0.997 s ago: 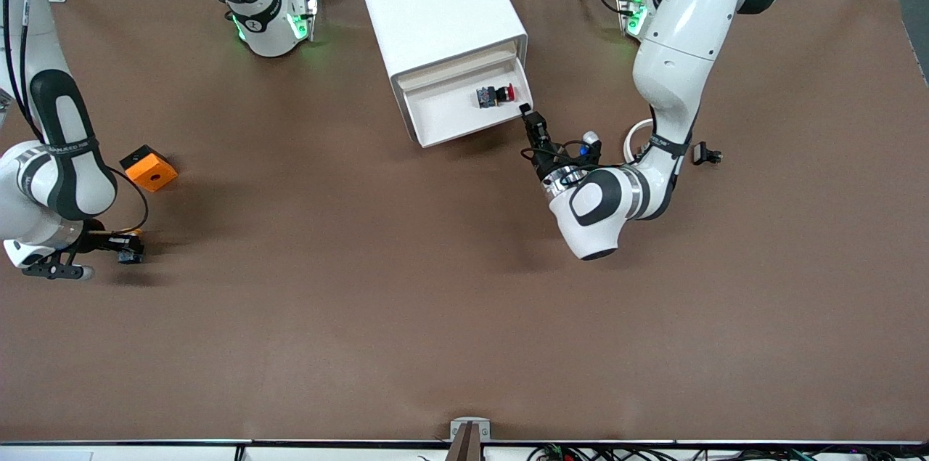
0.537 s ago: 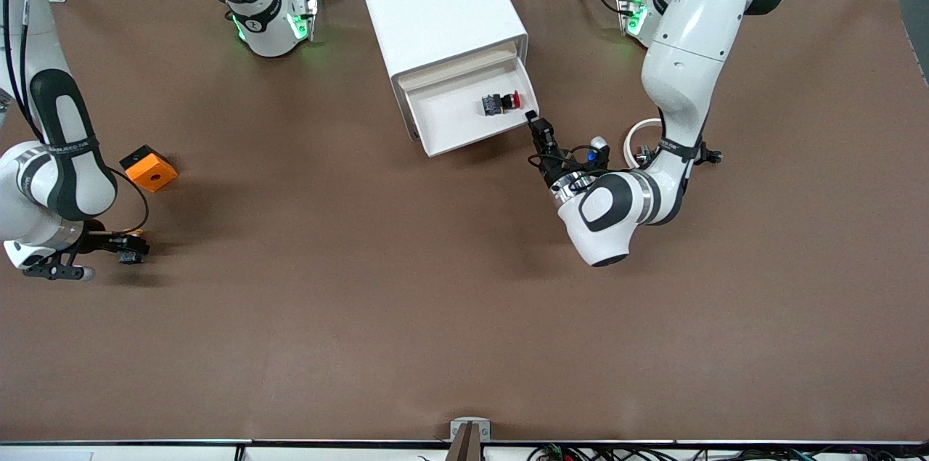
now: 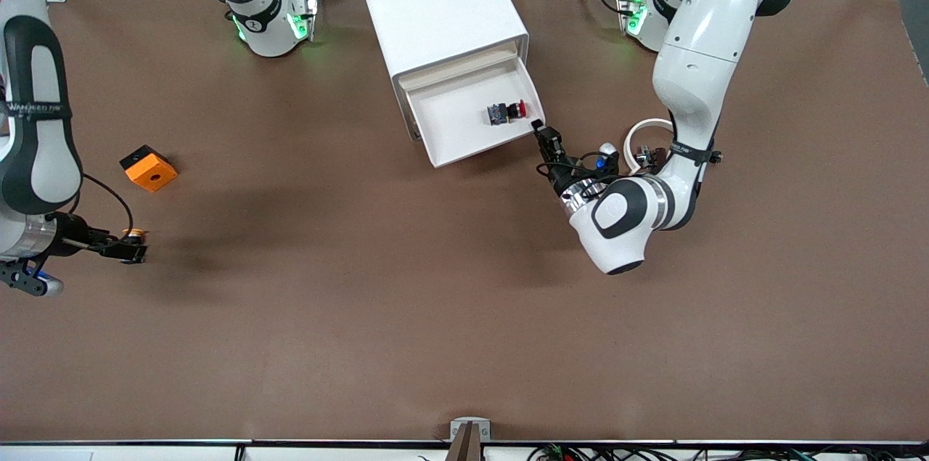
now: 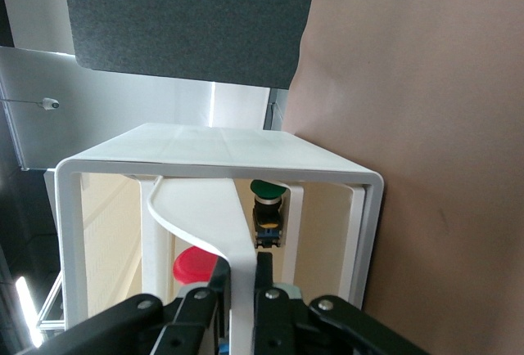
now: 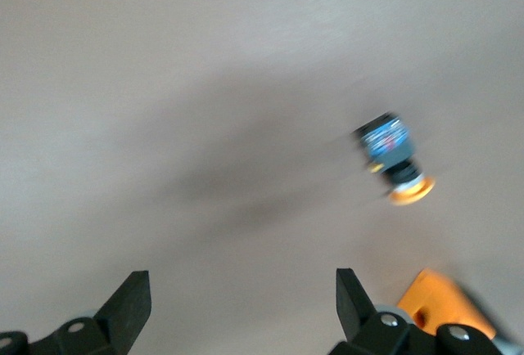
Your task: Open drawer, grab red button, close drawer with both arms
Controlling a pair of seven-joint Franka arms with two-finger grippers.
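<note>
Pulling: drawer [image 3: 464, 128] open, upper centre of front frame
Left gripper [image 3: 541, 131]: clenched on drawer's front lip
Right gripper [image 3: 134, 252]: released, lower left, over table
Button [image 3: 506, 112]: lying in drawer
Risk: lip slips free; button rolls

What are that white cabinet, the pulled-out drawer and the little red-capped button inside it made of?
The cabinet looks like smooth white plastic or painted board: an even matte surface with rounded edges. The drawer seems thin moulded plastic, white with a pale beige back strip. The button appears hard plastic, with a glossy red cap on a dark body.
</note>
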